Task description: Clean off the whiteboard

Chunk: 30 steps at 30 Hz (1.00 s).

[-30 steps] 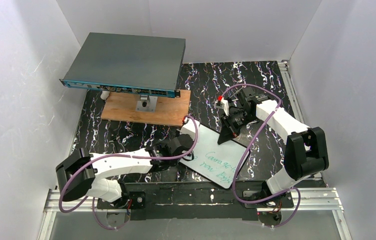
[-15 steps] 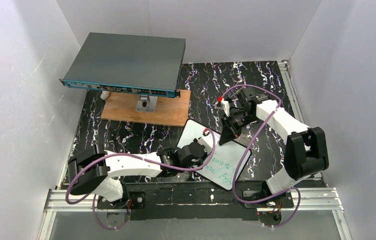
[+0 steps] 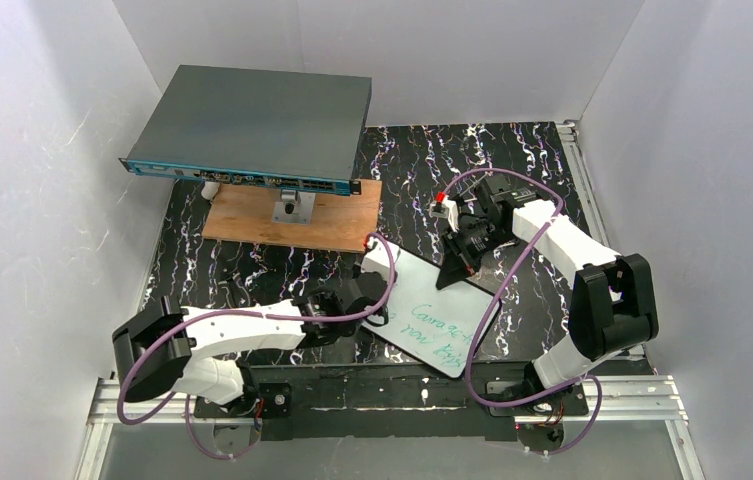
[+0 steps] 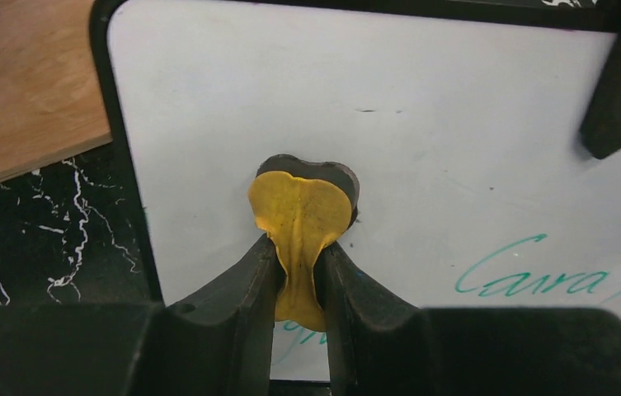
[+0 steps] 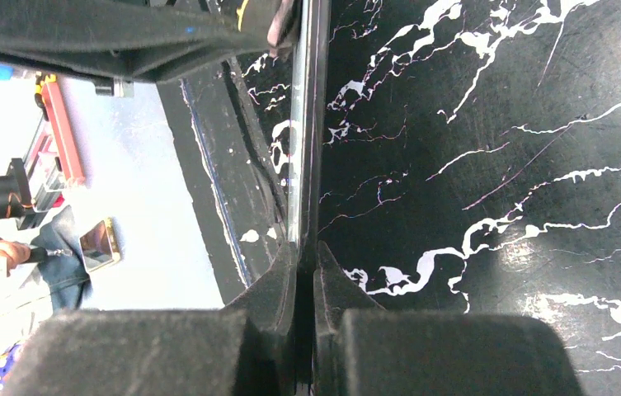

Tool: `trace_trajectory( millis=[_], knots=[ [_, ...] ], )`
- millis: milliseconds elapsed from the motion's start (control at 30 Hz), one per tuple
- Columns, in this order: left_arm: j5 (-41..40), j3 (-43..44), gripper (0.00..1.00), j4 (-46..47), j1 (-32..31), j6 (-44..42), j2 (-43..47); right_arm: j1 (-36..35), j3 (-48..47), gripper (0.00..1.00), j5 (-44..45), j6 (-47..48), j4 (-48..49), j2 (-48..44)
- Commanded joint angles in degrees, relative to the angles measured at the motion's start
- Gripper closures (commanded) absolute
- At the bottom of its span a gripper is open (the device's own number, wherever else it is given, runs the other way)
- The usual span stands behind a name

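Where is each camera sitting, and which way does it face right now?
Top external: above and behind the bases, looking down on the table, left arm, right arm and whiteboard.
Left wrist: looks along the left gripper, shut on a yellow cloth, onto the whiteboard's face.
Right wrist: looks along the right gripper, shut on the whiteboard's edge, table beyond.
Shared: all three show the whiteboard.

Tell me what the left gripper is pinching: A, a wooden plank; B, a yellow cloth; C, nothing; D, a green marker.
B: the left wrist view shows the left gripper shut on a yellow cloth over the whiteboard.
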<state>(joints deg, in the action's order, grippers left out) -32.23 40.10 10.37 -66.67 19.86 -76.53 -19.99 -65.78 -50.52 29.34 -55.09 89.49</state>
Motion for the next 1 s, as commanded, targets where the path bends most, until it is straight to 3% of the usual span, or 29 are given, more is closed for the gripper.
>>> trace_trajectory(
  millis=[0,300,633,967],
  knots=[
    [-3.0,-3.6,1.0,-2.8,2.9,2.7,2.8,-1.2,-0.5,0.99,-1.0,6.2,2.5,-0.4],
    [13.2,-7.0,1.0,8.1,1.5,-5.7,2.7,-1.1,-0.6,0.99,-1.1,6.2,2.5,-0.1],
    [6.6,0.9,1.0,12.5,-8.7,-12.0,-8.6,-1.2,-0.5,0.99,-1.0,6.3,2.5,-0.1],
    [0.0,5.5,1.0,9.3,-11.8,-9.2,-12.1,-1.2,-0.6,0.99,-1.1,6.4,2.4,-0.2]
  ],
)
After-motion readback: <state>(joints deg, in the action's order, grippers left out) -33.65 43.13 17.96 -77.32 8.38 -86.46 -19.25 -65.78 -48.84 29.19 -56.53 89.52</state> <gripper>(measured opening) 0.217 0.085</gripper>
